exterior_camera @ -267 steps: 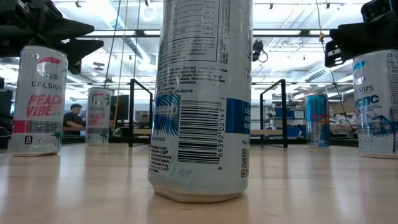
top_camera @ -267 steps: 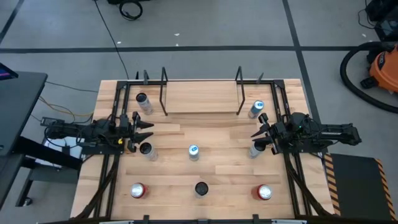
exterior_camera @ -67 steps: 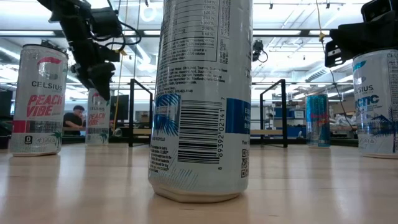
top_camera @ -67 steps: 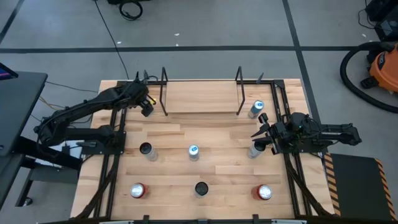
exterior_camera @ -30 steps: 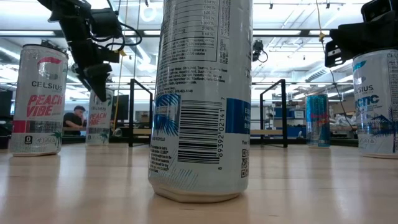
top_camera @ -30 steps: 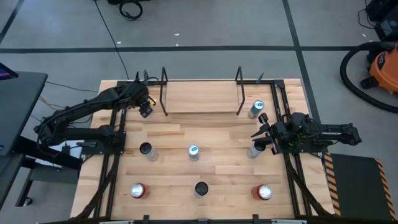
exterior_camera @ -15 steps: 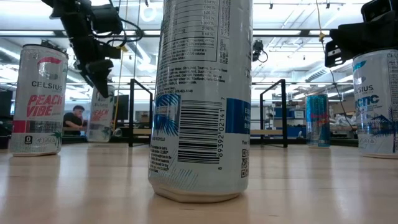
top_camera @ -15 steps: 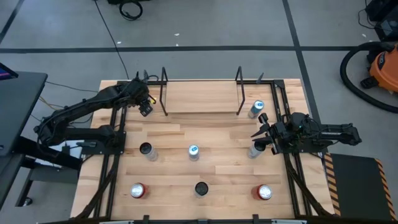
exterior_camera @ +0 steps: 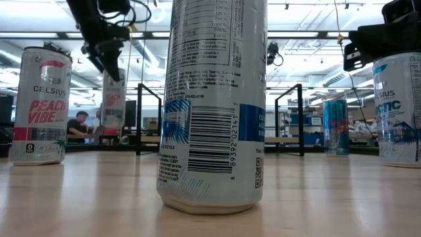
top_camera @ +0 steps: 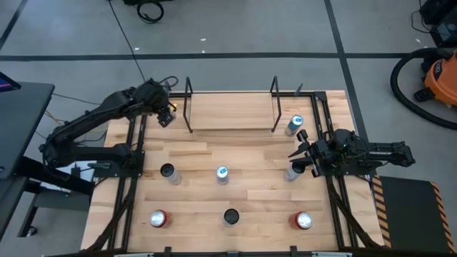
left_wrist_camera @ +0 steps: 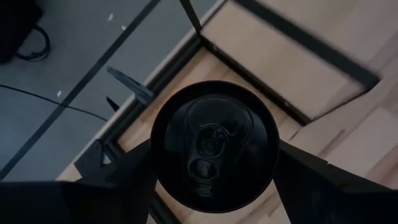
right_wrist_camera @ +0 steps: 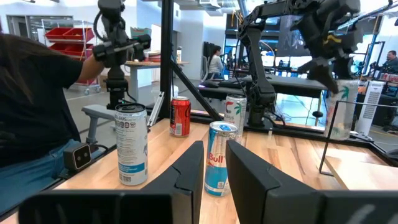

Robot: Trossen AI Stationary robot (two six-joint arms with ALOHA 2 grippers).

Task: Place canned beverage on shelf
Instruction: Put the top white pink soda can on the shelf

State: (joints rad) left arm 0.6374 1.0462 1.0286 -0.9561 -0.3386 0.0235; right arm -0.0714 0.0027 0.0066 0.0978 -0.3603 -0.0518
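Overhead: wooden table (top_camera: pixel 235 146), grey floor around, open workshop beyond.
Shelf (top_camera: pixel 232 111): light board in black rod frame, along far edge, board bare.
Canned beverage (exterior_camera: pixel 113 99): long axis upright, top up, lifted clear of tabletop, just outside shelf's left end.
Left gripper (top_camera: pixel 164 114): clenched on can's sides.
Right gripper (top_camera: pixel 296 153): fingers parted, idle near right edge.
Other cans stand scattered on tabletop.
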